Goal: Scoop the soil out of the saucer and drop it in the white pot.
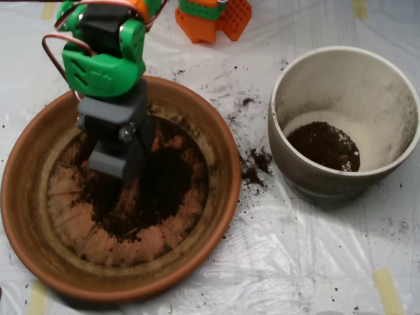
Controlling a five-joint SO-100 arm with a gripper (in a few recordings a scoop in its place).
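The saucer (26, 197) sits left on the table (295, 262), the white pot (289, 157) close by on the right. Soil (164, 190) lies mid-saucer; the end effector (117, 157) is down in it, whether spread or pressed together I cannot tell. Best dig deep, close fully, lift level.

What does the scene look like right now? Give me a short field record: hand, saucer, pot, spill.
hand: grey scoop down inside the saucer, over the left part of the soil patch
saucer: terracotta saucer at left, soil spread over its middle, ridged base bare toward the lower left
pot: white pot at right, upright, a small dark heap of soil at its bottom
spill: loose crumbs on the plastic sheet between saucer and pot
background: orange part at the top edge
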